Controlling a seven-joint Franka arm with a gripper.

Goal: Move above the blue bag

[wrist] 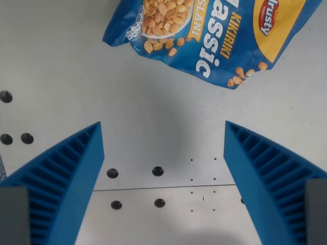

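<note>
A blue snack bag (214, 35) printed with peanuts, white lettering and a yellow patch lies flat on the grey table, filling the top middle and top right of the wrist view; its upper part is cut off by the frame edge. My gripper (163, 135) hangs over bare table below the bag, open, nothing between its two blue ribbed fingers. One finger (66, 178) rises from the lower left, the other finger (271, 173) from the lower right. The fingertips stand well short of the bag's lower edge.
The grey table (61, 61) has several dark bolt holes, some at the wrist view's left edge (6, 96) and some between the fingers (158, 171). A thin seam line (163, 188) crosses the surface low down.
</note>
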